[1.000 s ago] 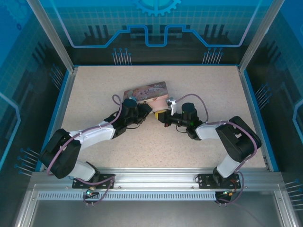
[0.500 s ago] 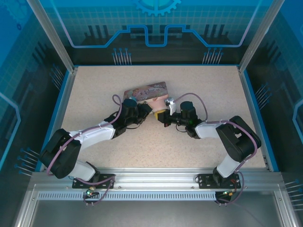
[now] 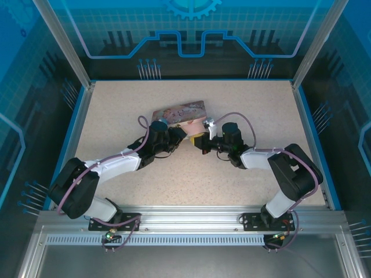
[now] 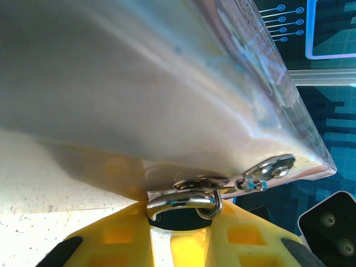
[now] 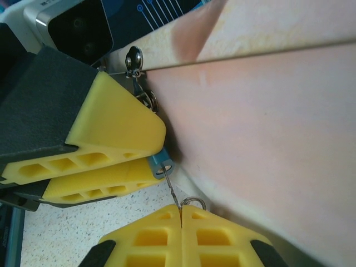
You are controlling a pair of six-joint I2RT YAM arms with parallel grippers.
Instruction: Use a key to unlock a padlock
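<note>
Item: tiny bluish-silver metal padlock (image 5: 161, 164) at the near edge of the pink illustrated tin box (image 3: 179, 110), pinched by my left gripper (image 4: 179, 222); my right gripper (image 5: 182, 219), pressed together on the thin dark grey metal key (image 5: 173, 189), has crept slightly away from it.

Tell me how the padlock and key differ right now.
The padlock is bluish and stubby; the key is a thin grey sliver. The padlock is clamped in the left gripper; the key is pinched in the right gripper. Both are tiny, and they appear to meet beside the tin.
</note>
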